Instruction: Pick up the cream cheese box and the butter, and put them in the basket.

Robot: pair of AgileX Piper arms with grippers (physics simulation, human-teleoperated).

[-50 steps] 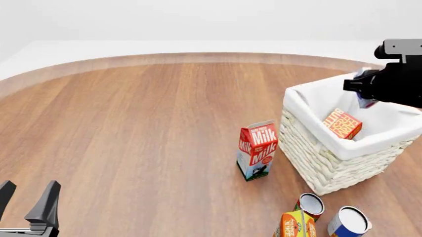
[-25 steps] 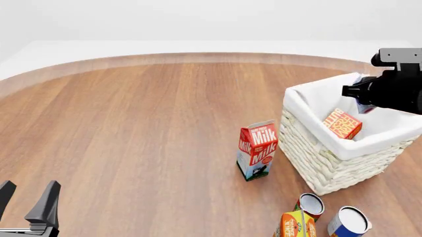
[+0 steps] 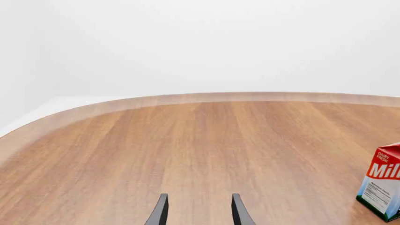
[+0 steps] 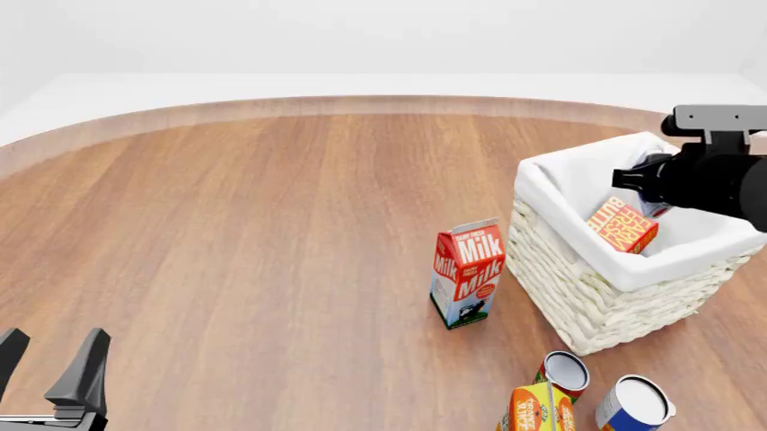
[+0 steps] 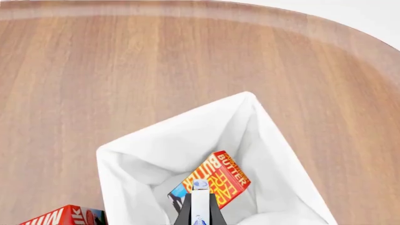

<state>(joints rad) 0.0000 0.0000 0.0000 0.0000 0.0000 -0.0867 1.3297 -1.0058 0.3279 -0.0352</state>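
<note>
Wood table (image 4: 240, 233), white backdrop. Basket (image 4: 576, 296) sits directly under the right gripper (image 5: 200, 208), presumably so the load can drop straight in. Butter (image 5: 214, 183) already lies inside, tilted on the lining, just beyond the jaws. Those jaws are clamped on a thin white box (image 5: 200, 201), probably the cream cheese. Left gripper (image 3: 196, 211) idles well apart, jaws spread, nothing between.

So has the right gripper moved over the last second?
Yes. The right gripper has come down and toward the camera, now lower inside the basket, just above the butter.
</note>
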